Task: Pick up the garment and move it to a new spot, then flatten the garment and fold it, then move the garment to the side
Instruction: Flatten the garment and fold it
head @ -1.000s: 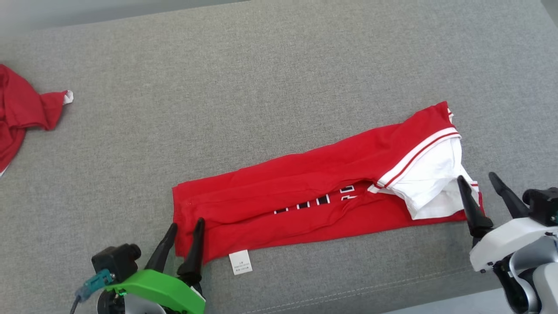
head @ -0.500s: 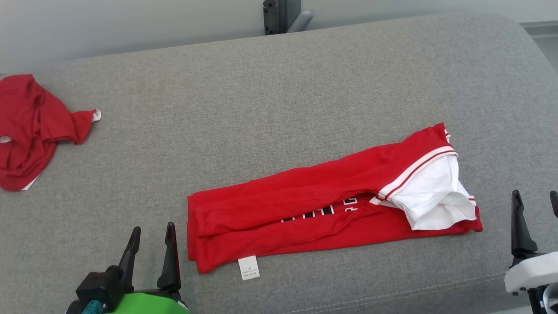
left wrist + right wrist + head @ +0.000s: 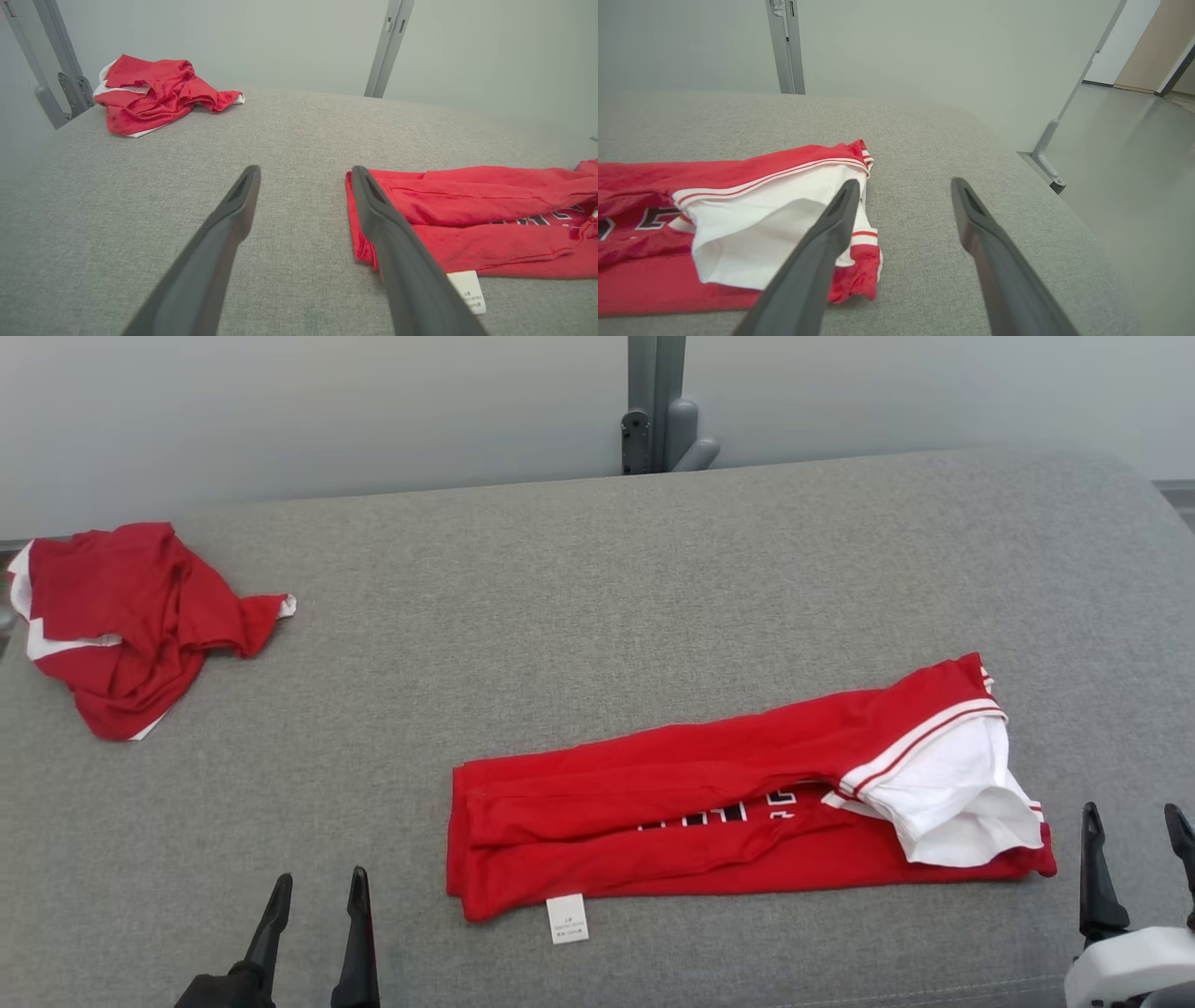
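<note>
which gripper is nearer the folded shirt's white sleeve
Right. The right gripper is just right of the white sleeve; the left gripper is off the opposite end of the folded shirt.

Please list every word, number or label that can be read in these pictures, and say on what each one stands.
Lettering on the folded red garment: dark letters with white edges, mostly hidden in the fold; cannot be read.
White tag at its near edge: a few printed lines, too small to read.
No other text is seen.
</note>
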Controlling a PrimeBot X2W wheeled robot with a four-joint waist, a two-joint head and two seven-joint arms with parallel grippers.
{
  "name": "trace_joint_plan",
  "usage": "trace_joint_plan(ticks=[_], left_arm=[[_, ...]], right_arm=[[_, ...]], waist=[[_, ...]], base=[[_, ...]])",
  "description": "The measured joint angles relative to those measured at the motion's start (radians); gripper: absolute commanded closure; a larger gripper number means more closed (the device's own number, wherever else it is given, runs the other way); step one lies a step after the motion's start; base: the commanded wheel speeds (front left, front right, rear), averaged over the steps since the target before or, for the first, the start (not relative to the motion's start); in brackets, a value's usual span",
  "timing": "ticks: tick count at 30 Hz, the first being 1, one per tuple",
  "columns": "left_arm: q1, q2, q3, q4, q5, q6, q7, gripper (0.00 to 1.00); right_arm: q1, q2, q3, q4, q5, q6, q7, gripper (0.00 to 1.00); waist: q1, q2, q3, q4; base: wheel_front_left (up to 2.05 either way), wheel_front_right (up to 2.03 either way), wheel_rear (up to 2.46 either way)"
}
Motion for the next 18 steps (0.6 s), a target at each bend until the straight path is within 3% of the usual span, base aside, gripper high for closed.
trace_joint_plan(ticks=[5, 18], left_arm=[[0.005, -0.016, 0.033, -0.004, 0.02, -0.027, 0.0, 0.0], [-0.052, -0.031, 0.067, -0.031, 0.035, -0.061, 0.0, 0.0]], right_arm=[[-0.072, -0.029, 0.029, 0.045, 0.025, 0.0, 0.002, 0.0], [-0.277, -0.103, 0.093, 0.227, 0.123, 0.0, 0.18, 0.0]], waist=[[0.0, 0.0, 0.003, 0.027], [0.0, 0.0, 0.123, 0.062]], base=[[0.0, 0.0, 0.0], [0.0, 0.0, 0.0]])
